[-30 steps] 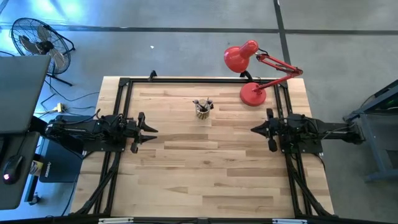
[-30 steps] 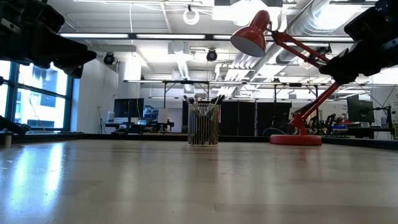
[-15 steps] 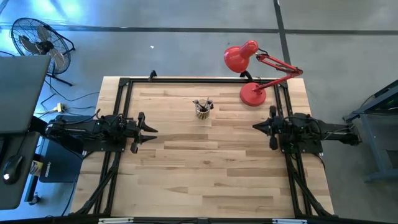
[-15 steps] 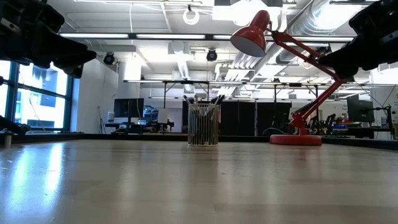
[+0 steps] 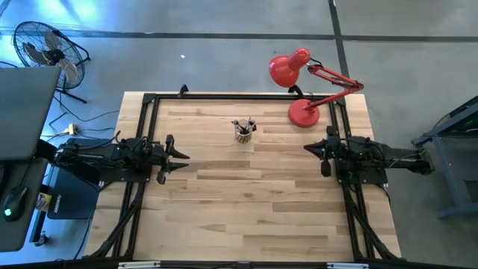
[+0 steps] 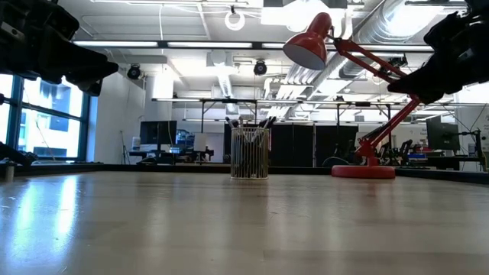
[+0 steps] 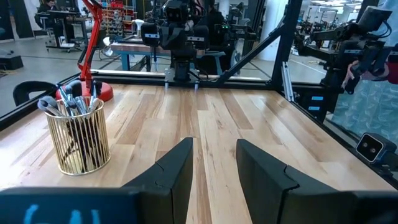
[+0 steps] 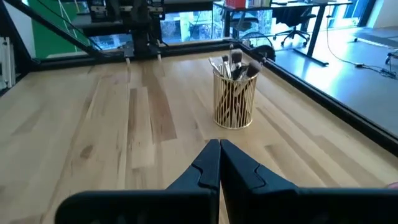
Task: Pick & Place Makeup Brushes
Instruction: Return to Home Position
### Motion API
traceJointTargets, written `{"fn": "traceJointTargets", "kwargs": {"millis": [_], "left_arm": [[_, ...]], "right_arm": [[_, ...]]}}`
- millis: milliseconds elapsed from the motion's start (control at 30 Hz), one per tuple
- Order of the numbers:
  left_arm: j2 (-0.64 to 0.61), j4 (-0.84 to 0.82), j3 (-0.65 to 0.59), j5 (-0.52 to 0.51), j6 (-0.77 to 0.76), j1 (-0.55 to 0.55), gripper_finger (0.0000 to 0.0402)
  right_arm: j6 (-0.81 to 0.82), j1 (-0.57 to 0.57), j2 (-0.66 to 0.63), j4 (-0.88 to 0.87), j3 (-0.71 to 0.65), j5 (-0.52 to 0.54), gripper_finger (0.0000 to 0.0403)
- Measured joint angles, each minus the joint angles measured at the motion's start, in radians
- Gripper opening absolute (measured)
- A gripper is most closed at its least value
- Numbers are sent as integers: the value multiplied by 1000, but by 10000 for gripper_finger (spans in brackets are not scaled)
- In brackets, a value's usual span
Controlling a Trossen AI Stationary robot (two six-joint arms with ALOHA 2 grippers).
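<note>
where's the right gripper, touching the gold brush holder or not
Apart. The high view shows a wide stretch of table between the right gripper and the brush holder; the right wrist view shows the same gap.

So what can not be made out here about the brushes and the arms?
- How many brushes: too small in the high view; bunched and overlapping in both wrist views.
- Their handles: mostly hidden behind the holder's wires.
- Left arm and right arm: cut off by the low view's top edge and sides.
</note>
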Motion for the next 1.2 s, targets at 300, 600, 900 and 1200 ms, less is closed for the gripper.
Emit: {"fn": "traceJointTargets", "kwargs": {"millis": [300,600,900,1200], "left_arm": [[0,0,0,0,0,0,122],[0,1,0,0,0,0,122],[0,1,0,0,0,0,122],[0,1,0,0,0,0,122]], "right_arm": [[-62,0,1,-85,-1,-84,0],[-79,0,1,-101,0,-145,0],[-75,0,1,-102,0,-162,0],[-74,0,1,-102,0,-162,0]]}}
